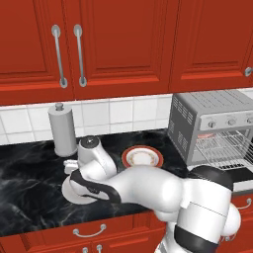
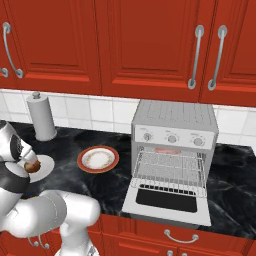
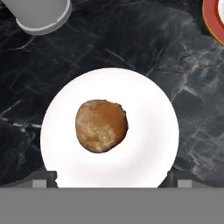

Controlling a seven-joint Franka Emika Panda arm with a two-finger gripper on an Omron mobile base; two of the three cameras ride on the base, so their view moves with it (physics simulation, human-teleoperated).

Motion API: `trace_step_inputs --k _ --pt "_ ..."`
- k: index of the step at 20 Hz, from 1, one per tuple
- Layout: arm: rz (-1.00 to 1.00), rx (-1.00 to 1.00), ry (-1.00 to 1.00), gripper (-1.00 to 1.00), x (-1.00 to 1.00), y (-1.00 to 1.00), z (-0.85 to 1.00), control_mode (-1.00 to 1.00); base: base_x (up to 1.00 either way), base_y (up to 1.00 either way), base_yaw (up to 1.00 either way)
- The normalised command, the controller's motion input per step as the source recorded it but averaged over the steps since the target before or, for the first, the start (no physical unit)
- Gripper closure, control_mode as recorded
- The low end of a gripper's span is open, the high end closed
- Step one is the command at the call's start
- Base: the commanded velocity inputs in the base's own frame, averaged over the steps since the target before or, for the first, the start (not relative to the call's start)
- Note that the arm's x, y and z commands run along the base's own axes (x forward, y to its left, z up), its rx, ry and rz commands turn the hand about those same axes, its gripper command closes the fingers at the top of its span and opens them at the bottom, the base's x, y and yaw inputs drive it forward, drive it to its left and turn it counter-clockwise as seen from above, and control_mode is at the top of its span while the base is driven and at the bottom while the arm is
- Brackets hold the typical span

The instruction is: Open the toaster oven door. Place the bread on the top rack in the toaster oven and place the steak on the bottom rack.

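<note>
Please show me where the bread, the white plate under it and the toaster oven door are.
bread [image 3: 101,125]: hand view, middle of the brown roll.
white plate [image 3: 148,113]: hand view, bare surface right of the roll.
toaster oven door [image 2: 168,198]: right base view, dark glass window of the dropped-open flap.

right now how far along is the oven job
Done: the toaster oven door hangs open, the steak already inside. In hand: open jaws hover above the bread on its white plate, not yet gripping. Left: bread to the top rack.
</note>
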Motion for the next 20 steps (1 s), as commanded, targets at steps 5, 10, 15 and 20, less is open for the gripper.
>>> trace_step_inputs --k 5,10,15,20 --pt "0.0 0.0 0.0 -1.0 0.15 0.12 -0.17 -1.0 0.0 0.0 0.0" --pt "0.0 0.0 0.0 -1.0 0.15 0.06 -0.2 -1.0 0.0 0.0 0.0" --pt "0.0 0.0 0.03 -1.0 0.13 0.0 -0.13 -1.0 0.0 0.0 0.0" --pt "0.0 0.0 0.05 -1.0 0.17 0.04 -0.15 -1.0 0.0 0.0 0.0"
